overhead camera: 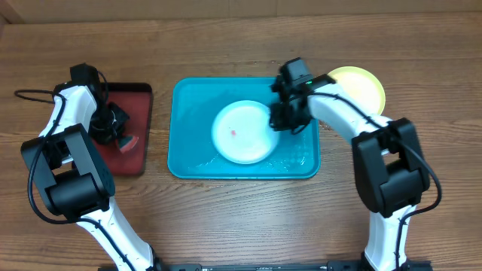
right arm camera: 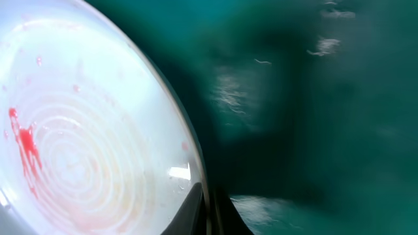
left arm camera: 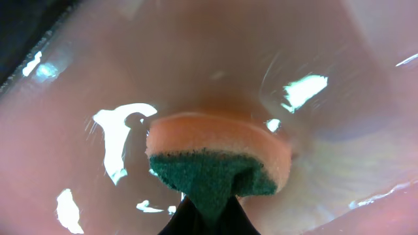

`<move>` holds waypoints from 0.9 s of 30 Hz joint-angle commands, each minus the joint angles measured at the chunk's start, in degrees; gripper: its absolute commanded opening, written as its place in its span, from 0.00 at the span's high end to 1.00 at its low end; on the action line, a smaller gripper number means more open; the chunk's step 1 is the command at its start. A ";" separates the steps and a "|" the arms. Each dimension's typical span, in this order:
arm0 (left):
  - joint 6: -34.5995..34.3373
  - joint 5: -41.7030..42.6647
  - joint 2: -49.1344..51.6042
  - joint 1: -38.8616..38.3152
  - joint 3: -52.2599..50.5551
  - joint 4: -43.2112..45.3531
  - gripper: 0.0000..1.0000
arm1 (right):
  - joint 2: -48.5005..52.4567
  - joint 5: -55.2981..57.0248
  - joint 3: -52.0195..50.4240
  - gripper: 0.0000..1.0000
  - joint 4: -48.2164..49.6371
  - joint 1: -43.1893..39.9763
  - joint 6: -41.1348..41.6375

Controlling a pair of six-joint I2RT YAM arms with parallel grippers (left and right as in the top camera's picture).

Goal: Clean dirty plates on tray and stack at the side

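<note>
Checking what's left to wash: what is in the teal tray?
One white plate, red smear on it, and water streaks on the teal tray floor. The right end effector grips the plate's rim. Anything beneath the plate is covered.

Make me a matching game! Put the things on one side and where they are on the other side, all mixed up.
Things:
1. white plate
2. yellow-green plate
3. sponge

Places:
A. pinched in the left pincer
B. on the table, right of the tray
C. inside the teal tray

Pairs: 1-C, 2-B, 3-A
</note>
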 commanded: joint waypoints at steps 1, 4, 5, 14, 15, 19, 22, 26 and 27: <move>1.60 2.10 0.13 -0.13 -0.90 1.81 0.92 | 0.13 1.42 -0.39 0.96 1.46 3.28 6.67; 2.89 2.10 0.13 -0.13 -0.90 2.32 0.90 | 0.13 4.13 -0.39 0.92 1.97 4.63 7.06; 3.37 2.10 0.09 -0.13 -0.76 2.23 0.94 | 0.13 4.35 -0.39 0.91 2.03 4.87 7.04; 3.69 2.12 -0.39 -0.11 8.59 -7.37 0.95 | 0.13 4.33 -0.39 0.91 3.02 4.94 7.48; 3.72 2.12 -0.39 -0.11 9.60 -8.13 0.96 | 0.13 4.33 -0.39 0.91 3.23 4.94 7.48; 3.69 1.73 -0.26 -0.13 9.75 -7.74 0.96 | 0.13 4.33 -0.39 0.91 3.76 4.94 7.48; 3.72 1.60 -0.15 -0.13 7.48 -5.25 0.96 | 0.13 4.33 -0.39 0.91 3.76 4.94 7.45; 3.69 1.46 -0.09 -0.13 2.60 -0.92 0.96 | 0.13 4.35 -0.39 0.91 3.80 4.94 7.43; 3.69 1.49 -0.09 -0.11 1.29 0.17 0.96 | 0.13 4.35 -0.39 0.91 3.91 4.94 7.45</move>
